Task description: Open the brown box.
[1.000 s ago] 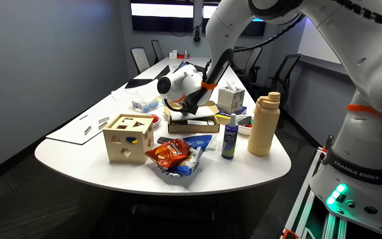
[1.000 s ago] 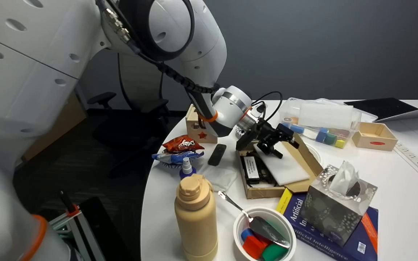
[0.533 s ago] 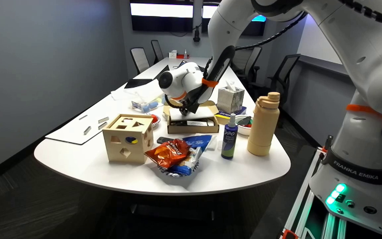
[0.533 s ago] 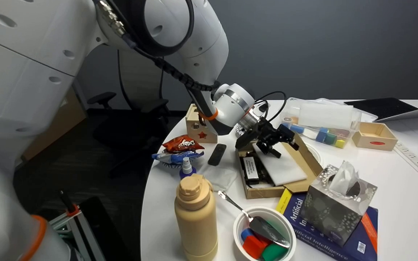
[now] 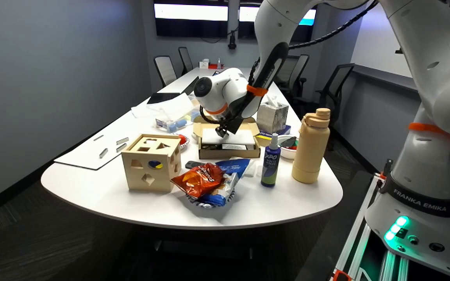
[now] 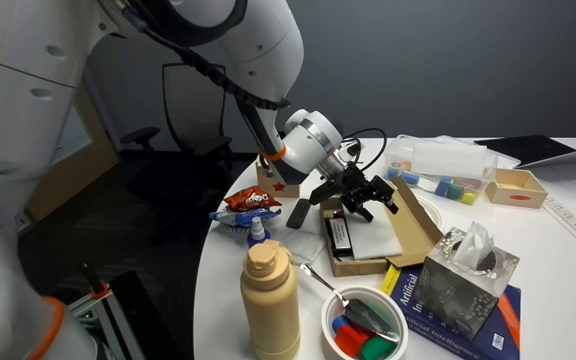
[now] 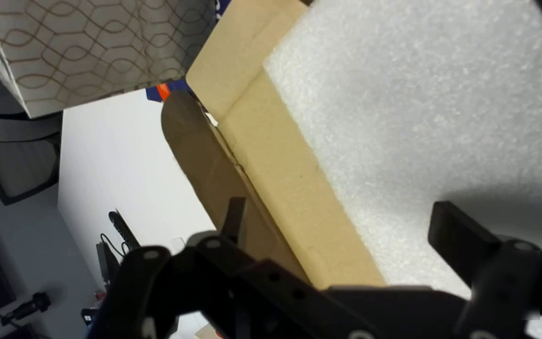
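The brown box (image 5: 229,153) stands on the table with its lid (image 6: 414,232) folded back, open. It also shows in an exterior view (image 6: 360,267). A white foam sheet (image 6: 374,235) lies over much of its inside, and a black item with a white label (image 6: 340,236) shows beside the foam. My gripper (image 6: 380,212) is over the foam near the lid. In the wrist view the gripper (image 7: 339,214) is open, with nothing between its fingers. One finger is in front of the brown lid edge, the other over the foam. Whether a fingertip touches either is unclear.
A tissue box (image 6: 468,280) on a blue book (image 6: 438,320) stands close to the lid. A wooden cube (image 5: 150,164), chip bags (image 5: 201,181), a spray bottle (image 5: 270,162), a tan bottle (image 5: 311,146) and a white bowl (image 6: 328,325) stand around the box. A plastic bin (image 6: 438,165) lies behind.
The arm has drawn the gripper back slightly toward the robot's side. The foam has slid the same way and lies flatter over the box. The box has shifted slightly; its lid stays open.
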`<state>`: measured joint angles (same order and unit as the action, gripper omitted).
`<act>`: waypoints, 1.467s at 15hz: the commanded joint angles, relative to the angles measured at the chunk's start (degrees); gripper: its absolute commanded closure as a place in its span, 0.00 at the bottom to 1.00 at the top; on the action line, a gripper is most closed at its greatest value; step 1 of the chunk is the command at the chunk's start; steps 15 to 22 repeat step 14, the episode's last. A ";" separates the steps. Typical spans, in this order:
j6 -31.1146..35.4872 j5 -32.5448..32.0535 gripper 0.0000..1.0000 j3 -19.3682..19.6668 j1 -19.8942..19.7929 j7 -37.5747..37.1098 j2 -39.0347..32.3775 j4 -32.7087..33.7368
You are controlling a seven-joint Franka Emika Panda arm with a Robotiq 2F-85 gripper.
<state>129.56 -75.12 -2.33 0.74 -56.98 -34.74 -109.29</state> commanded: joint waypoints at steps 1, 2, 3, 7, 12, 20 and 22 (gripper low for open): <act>2.23 0.97 0.00 0.53 0.27 -2.73 7.78 -8.36; 2.38 0.79 0.00 0.55 0.34 -3.28 9.16 -9.67; 2.55 0.61 0.00 0.53 0.37 -3.58 10.64 -11.05; 4.54 1.65 0.00 -0.17 -0.04 -2.04 15.75 -15.65; 7.79 3.86 0.00 -0.25 0.07 -1.83 19.82 -19.32; 8.03 4.16 0.00 -0.11 0.26 -1.84 20.68 -20.05; 8.03 4.16 0.00 -0.11 0.26 -1.84 20.68 -20.05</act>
